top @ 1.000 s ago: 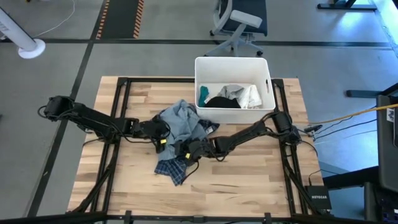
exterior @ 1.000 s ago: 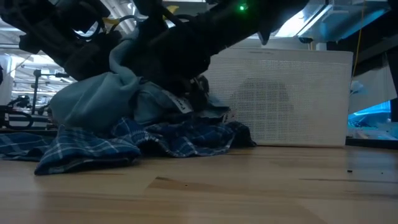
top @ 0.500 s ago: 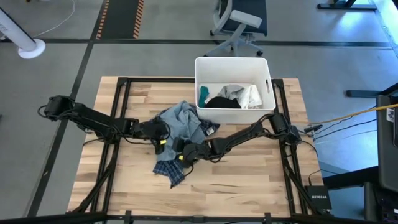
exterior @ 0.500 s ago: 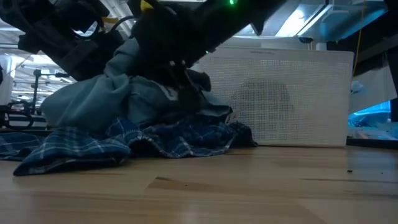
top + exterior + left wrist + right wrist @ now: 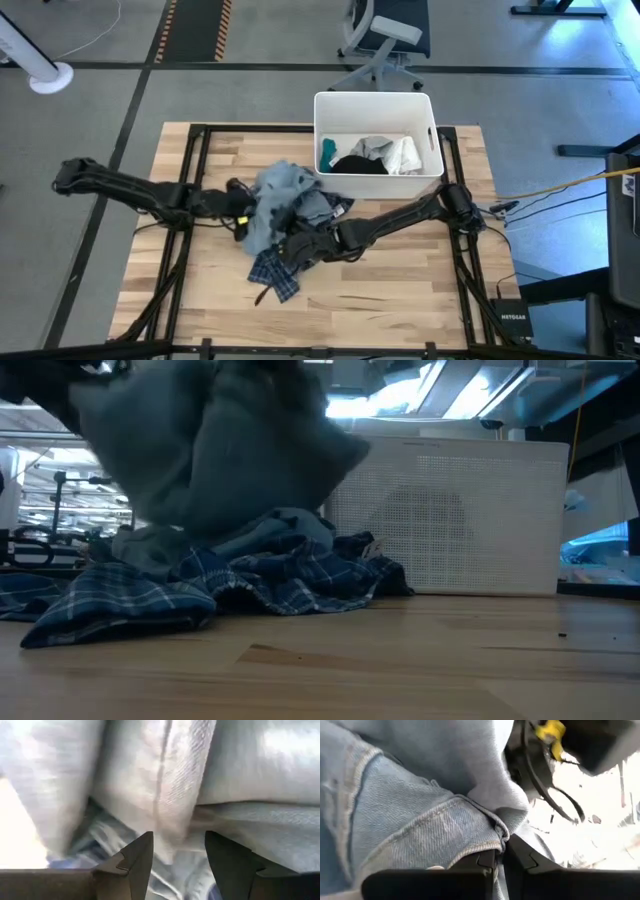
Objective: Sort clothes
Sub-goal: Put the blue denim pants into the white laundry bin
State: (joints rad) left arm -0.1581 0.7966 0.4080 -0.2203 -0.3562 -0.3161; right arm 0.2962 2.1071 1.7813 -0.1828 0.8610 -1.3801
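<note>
Your right gripper (image 5: 500, 862) has its jaws pressed together on a fold of the soft light blue-grey denim-like garment (image 5: 415, 820); its wrist view shows that pinch, while from above the gripper (image 5: 290, 245) is half buried in cloth. Your left gripper (image 5: 175, 855) has its two dark fingers (image 5: 135, 857) spread apart with pale fabric filling the space before them, though you cannot tell whether they touch it. In the high view the left gripper (image 5: 240, 205) sits at the garment's (image 5: 275, 195) left edge. The low view shows neither gripper clearly, only a blurred grey-blue mass (image 5: 210, 450) raised above the dark blue plaid cloth (image 5: 150, 595), which lies on the wooden table (image 5: 400, 660). The high view shows the white rectangular plastic bin (image 5: 375, 105) holding teal, black and white items, behind the pile, with both arms reaching inward from opposite table sides
</note>
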